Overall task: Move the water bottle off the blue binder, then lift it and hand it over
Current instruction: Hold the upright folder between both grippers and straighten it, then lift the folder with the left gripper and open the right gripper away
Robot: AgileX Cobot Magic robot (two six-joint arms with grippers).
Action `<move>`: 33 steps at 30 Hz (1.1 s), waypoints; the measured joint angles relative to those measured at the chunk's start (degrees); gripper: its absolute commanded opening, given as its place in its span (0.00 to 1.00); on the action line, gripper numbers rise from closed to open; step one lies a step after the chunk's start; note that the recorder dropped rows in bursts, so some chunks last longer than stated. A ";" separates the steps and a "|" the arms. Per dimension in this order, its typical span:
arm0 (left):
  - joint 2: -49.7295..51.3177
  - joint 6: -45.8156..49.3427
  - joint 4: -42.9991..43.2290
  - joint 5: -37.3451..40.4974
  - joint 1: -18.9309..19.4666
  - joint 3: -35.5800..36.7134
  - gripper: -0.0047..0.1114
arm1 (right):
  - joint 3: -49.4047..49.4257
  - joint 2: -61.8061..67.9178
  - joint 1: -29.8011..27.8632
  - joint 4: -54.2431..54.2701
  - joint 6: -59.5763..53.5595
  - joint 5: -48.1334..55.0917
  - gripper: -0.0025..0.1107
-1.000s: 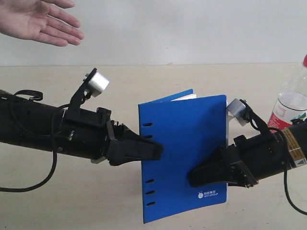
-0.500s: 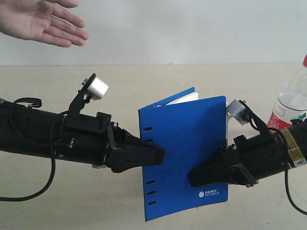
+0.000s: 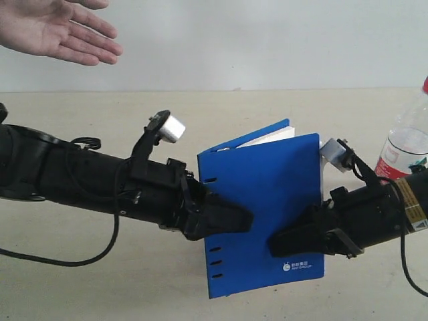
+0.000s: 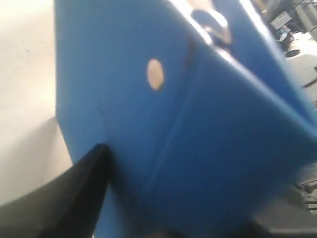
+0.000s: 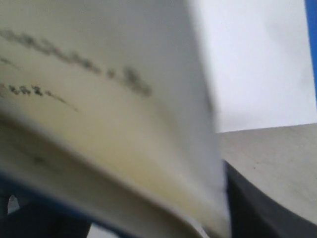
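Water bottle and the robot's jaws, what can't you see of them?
Water bottle: exterior view, right edge cuts it; right arm hides its base.
Left gripper jaws: exterior view, they overlap the blue binder; grip unclear.
Binder pages: right wrist view, too blurred to read.

Pale beige bench (image 3: pixel 221 107) meeting a white wall (image 3: pixel 267 40) at the back, with the water bottle (image 3: pixel 403 144) upright at the far right edge, its base hidden, and a black cable (image 3: pixel 60 265) looping low at the left, contact with the surface unclear.
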 measured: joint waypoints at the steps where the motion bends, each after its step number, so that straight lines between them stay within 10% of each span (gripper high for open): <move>1: 0.75 0.02 0.00 -0.24 -0.30 -0.84 0.44 | 0.00 0.00 0.00 0.00 0.00 -0.09 0.02; 6: 1.75 0.12 0.37 -3.08 -0.69 -3.19 0.35 | 0.00 0.08 0.00 0.00 0.92 -0.92 0.02; 10: 1.75 0.63 1.12 -3.82 -0.69 -4.10 0.08 | 0.00 0.08 -0.22 0.00 1.29 -1.31 0.02; 15: 1.75 0.73 1.46 -3.82 -0.69 -4.24 0.08 | 0.00 0.08 -0.34 0.00 1.29 -1.53 0.06; 23: -0.59 0.73 2.81 -4.67 -0.75 -4.24 0.08 | -0.07 0.08 -0.42 0.43 1.29 -3.03 0.50; 33: -14.49 -0.90 3.65 -12.35 -1.72 -0.56 0.08 | -0.64 0.08 0.23 3.59 2.38 -6.43 0.52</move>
